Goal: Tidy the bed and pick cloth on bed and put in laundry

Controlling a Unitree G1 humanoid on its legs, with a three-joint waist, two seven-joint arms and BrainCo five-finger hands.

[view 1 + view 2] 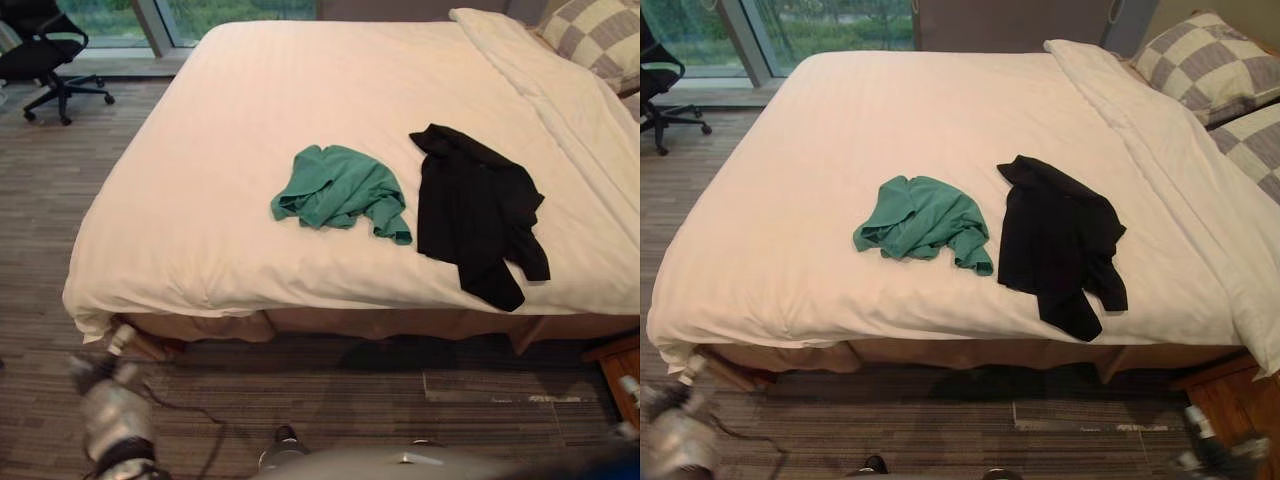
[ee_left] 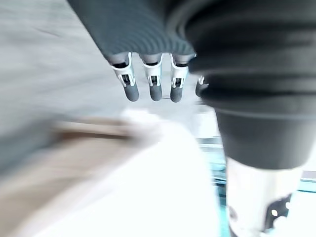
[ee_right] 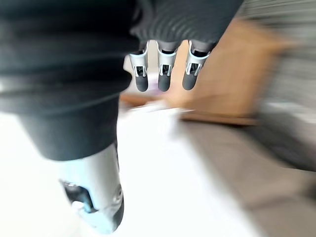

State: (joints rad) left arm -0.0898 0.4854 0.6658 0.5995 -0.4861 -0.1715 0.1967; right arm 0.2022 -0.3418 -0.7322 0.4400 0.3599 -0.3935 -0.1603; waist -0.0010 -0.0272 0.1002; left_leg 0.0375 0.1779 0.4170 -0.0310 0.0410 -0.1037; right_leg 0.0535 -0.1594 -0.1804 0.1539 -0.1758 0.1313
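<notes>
Cloth (image 1: 340, 188), green and crumpled, lies on the white bed (image 1: 200, 150) near its front edge, a black garment (image 1: 475, 210) just beside it. Left robot hand (image 2: 155, 84) and right robot hand (image 3: 164, 76) hang short of the bed, fingers straight, holding nothing.

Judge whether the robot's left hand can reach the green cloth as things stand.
Probably, once moved forward and lowered: the left hand is held high before the bed, and nothing lies between it and the green cloth.
</notes>
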